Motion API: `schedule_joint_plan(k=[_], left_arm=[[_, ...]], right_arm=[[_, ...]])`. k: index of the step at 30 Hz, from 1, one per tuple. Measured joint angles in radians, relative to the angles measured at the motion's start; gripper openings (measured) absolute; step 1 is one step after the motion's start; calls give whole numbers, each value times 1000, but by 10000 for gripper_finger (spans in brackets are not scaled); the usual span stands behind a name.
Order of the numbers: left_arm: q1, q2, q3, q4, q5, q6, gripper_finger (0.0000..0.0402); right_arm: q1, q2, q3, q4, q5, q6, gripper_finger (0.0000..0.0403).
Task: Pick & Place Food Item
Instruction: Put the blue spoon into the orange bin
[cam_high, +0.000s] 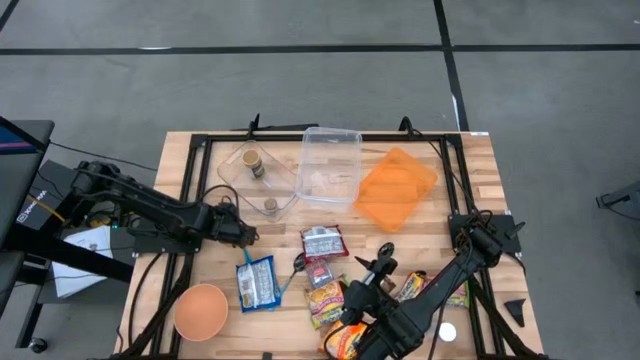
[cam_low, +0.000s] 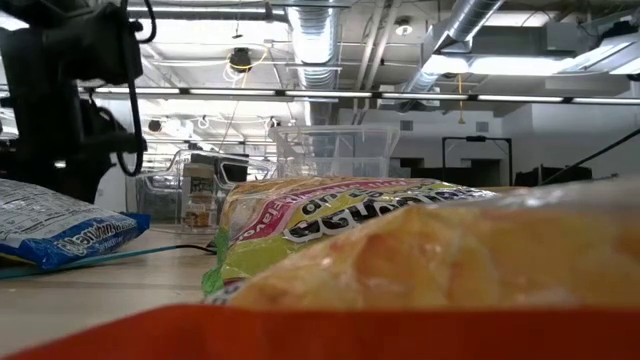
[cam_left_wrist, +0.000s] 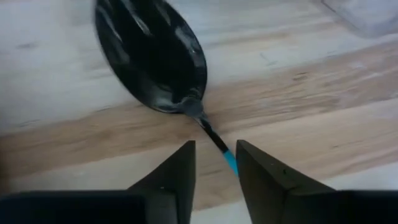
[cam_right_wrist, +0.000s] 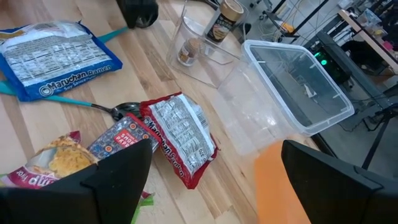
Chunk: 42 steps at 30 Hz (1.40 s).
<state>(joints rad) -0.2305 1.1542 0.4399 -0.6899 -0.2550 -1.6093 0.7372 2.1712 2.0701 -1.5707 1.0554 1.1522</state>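
Left gripper (cam_high: 250, 236) sits left of centre in the high view, low over the table (cam_high: 478, 160), just above the top end of the blue packet (cam_high: 258, 283). In its wrist view the gripper (cam_left_wrist: 214, 146) has its jaws apart with a narrow gap. A spoon (cam_left_wrist: 155, 56) lies on the wood ahead of it, bowl away from the fingers. Its thin blue handle runs back into the gap, close to one finger (cam_left_wrist: 261, 174). We see no squeeze on it, and no food is held.

Right gripper (cam_high: 378, 262) is at lower centre of the high view, over the heap of packets. Its jaws stand wide apart and hold nothing (cam_right_wrist: 216, 146).

The blue packet lies flat, lower left of centre, printed face up. Its long axis runs nearly top to bottom of the high view, tilted slightly, with the upper end toward the left gripper. The red packet (cam_high: 323, 243) lies at centre, right of the blue one and apart from it. Its long axis runs roughly left to right.

A yellow packet (cam_high: 325, 300) lies below the red one. In the low view it lies behind an orange packet that fills the foreground, with the blue packet (cam_low: 60, 235) at the left edge.

Also on the table:
- orange bowl (cam_high: 202, 310), lower left
- clear tub (cam_high: 330, 165), upper centre
- orange lid (cam_high: 396, 187), to the tub's right
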Motion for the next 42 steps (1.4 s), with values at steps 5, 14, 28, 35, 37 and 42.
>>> schedule_joint_plan(k=[5,14,28,35,37,42], left_arm=[[26,-4,-35,46,1,0,71],[43,-3,-41,23,-9,27,10],[41,0,-43,34,-69,60,4],[39,-5,-43,35,-65,89,4],[28,-19,-45,35,-67,92,3],[-16,-78,-48,43,-79,95,3]], right_arm=[[1,0,0,0,0,0,354],[0,0,0,0,0,0,354],[1,0,0,0,0,0,354],[1,0,0,1,0,0,354],[1,0,0,1,0,0,354],[1,0,0,1,0,0,354]])
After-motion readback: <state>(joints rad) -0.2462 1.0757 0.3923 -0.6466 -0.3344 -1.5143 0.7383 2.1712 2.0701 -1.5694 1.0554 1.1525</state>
